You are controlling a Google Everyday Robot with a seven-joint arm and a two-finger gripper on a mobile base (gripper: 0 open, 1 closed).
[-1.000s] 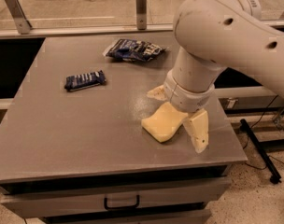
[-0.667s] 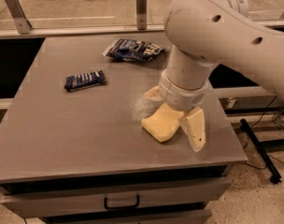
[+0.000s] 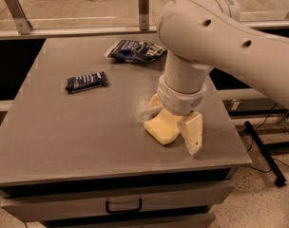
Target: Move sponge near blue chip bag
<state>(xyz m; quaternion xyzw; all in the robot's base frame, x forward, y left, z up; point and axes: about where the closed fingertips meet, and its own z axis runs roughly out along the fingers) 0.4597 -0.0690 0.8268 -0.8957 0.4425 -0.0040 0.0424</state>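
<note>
Gripper low at the near right of the desk, spread wide astride the sponge and not visibly clamping it, while the blue chip bag lies farther back, slightly left.

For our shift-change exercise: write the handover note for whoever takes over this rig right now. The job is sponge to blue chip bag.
The gripper is low over the sponge at the table's near right; it does not hold it yet.
The bag lies at the far edge, well apart from the sponge.
Done: gripper at the sponge.
Left: secure it, carry it across, set it beside the bag, not the striped packet.
</note>
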